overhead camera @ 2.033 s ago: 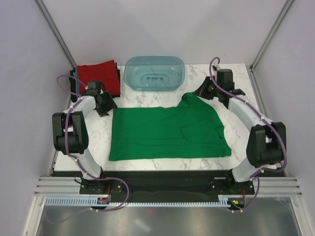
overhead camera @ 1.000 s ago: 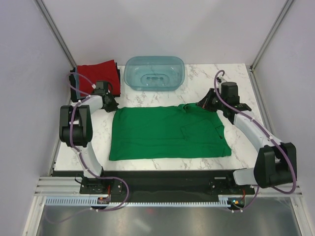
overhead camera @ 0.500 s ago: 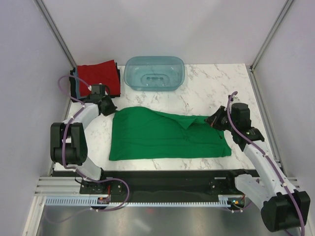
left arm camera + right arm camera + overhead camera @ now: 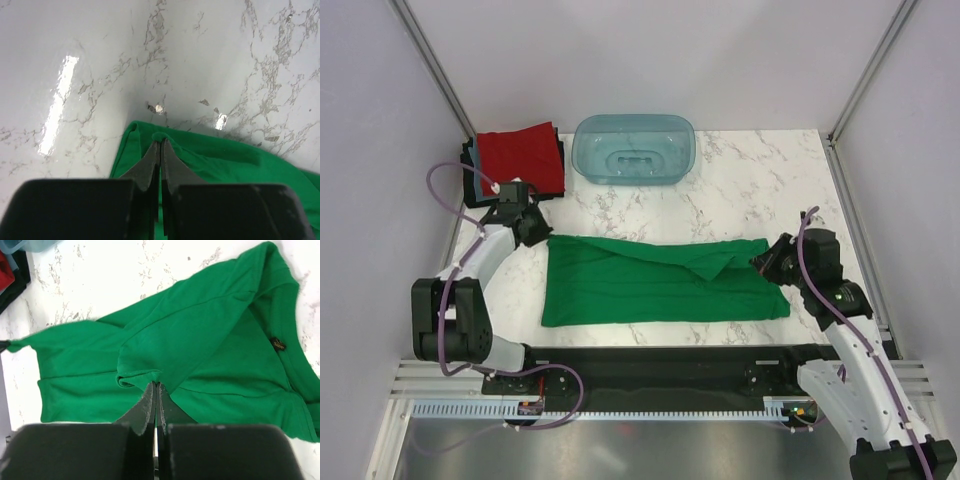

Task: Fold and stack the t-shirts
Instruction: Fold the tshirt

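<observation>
Now our left fingers [image 4: 148, 169] pinch the green t-shirt [image 4: 640, 285] at its far left corner, and our right fingers [image 4: 146, 409] pinch a fold near its right end. It lies partly folded lengthwise, mid-worktop [image 4: 760, 190]. We judge that further folds remain, then stacking on the red t-shirt [image 4: 525, 155] in the far left corner.

The green shirt [image 4: 650, 285] and red shirt [image 4: 523, 155] are soft matt cloth. The worktop [image 4: 760, 180] is glossy, marble-patterned; the tub [image 4: 633, 148] is smooth translucent plastic.
</observation>
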Available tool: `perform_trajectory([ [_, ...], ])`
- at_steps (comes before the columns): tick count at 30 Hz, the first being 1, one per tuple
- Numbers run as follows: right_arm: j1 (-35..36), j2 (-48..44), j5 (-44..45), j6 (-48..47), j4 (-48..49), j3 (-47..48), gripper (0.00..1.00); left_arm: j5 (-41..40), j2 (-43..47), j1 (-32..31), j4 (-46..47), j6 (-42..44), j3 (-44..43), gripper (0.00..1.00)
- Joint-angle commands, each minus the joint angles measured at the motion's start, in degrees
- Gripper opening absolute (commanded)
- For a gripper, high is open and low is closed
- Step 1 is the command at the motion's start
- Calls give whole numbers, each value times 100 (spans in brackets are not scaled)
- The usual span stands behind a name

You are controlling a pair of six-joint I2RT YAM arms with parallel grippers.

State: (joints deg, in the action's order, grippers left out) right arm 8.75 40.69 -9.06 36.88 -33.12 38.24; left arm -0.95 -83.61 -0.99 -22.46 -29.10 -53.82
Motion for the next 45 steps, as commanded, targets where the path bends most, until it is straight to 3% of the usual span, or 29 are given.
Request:
perform_trajectory([
  [1,-14,-280,405,205,-405,35,0,-265,398,12,-92,115,205,2],
  [20,-5,-1045,1415,556,-1705,255,0,-370,2094,12,-408,-579,1391,2],
  [21,-5,-1089,1451,583,-1750,228,6,-397,2164,12,-452,-640,1436,5],
  [22,-14,-1107,1460,635,-1785,210,14,-458,2296,12,-609,-762,1488,20],
  [24,-14,-1212,1538,688,-1925,149,62,-581,2419,12,-794,-912,1532,44],
  [25,-23,-1247,1600,767,-1978,140,76,-651,2585,12,-900,-1070,1576,65],
  [27,-14,-1361,1792,803,-2163,192,92,-854,2805,12,-1015,-1167,1647,75],
  [32,-14,-1178,1584,646,-1928,412,92,-1100,3552,12,-980,-1265,1682,75],
  [36,-14,-748,22,740,-751,-26,90,-592,3484,-6,-586,-1054,1507,71],
  [39,21,7,-702,978,50,-352,92,-73,2890,-242,-348,-843,1314,69],
  [45,109,1739,-404,952,560,-352,98,376,1001,-1034,-329,-360,664,68],
])
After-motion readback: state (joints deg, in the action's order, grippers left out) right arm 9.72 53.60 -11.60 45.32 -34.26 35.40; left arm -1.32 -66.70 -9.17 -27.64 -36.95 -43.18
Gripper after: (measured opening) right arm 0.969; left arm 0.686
